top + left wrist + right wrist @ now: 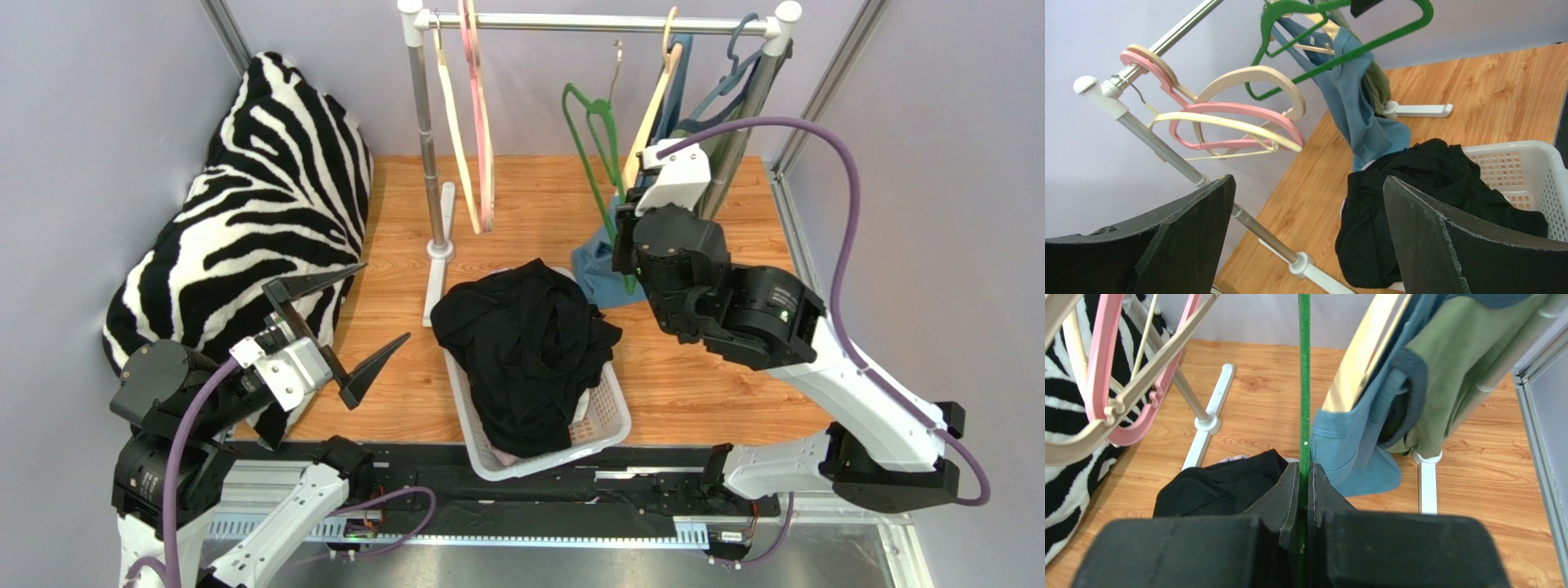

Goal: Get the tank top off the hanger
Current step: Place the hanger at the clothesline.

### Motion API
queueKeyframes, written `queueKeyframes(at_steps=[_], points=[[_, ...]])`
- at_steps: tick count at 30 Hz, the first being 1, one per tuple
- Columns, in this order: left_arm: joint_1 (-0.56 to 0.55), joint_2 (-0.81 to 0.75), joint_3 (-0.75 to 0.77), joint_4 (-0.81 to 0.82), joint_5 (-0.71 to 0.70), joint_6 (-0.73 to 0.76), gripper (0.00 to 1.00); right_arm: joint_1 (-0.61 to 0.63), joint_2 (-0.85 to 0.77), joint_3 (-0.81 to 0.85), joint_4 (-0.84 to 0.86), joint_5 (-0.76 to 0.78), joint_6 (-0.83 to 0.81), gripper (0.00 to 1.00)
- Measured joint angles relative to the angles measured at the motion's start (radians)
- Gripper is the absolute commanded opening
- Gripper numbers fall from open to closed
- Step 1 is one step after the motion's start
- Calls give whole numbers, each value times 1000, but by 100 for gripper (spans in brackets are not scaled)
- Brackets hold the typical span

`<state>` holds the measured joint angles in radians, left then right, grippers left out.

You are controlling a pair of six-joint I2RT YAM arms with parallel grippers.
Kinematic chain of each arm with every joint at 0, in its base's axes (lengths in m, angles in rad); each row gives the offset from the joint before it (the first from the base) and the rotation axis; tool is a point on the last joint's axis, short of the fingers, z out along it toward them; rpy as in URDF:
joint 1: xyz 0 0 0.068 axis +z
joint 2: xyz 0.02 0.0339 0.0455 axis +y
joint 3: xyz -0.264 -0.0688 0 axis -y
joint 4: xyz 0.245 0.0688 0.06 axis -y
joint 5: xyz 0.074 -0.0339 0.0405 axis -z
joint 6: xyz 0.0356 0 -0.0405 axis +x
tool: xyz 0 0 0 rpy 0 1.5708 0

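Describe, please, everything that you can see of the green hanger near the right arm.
The green hanger is a thin, glossy open frame that looks like plastic. It sits tilted below the right part of the rail; whether its hook is on the rail I cannot tell. The right gripper is shut on one of its bars, seen edge-on from the wrist. A blue garment hangs close beside it; contact is unclear.

Wooden tabletop (724, 368)
White basket (607, 426) near front edge; zebra cushion (264, 196) at left; rack base (439, 255) behind
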<state>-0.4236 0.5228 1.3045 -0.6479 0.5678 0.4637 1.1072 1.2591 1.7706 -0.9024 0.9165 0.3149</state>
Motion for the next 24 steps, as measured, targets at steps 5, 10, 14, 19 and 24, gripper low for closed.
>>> queueKeyframes(at_steps=[5, 10, 14, 19, 24], points=[[0, 0, -19, 0, 0, 6, 99, 0, 18, 53, -29, 6, 0, 0], [0, 0, -29, -3, -2, 10, 99, 2, 150, 182, -40, -32, -26, 0], [0, -3, -29, -3, -5, 11, 99, 2, 294, 308, -35, -71, -63, 0], [0, -11, -36, -5, -10, 11, 99, -18, 427, 442, -25, -124, -111, 0], [0, -23, -53, -6, -17, 14, 99, -63, 462, 500, -14, -170, -149, 0]])
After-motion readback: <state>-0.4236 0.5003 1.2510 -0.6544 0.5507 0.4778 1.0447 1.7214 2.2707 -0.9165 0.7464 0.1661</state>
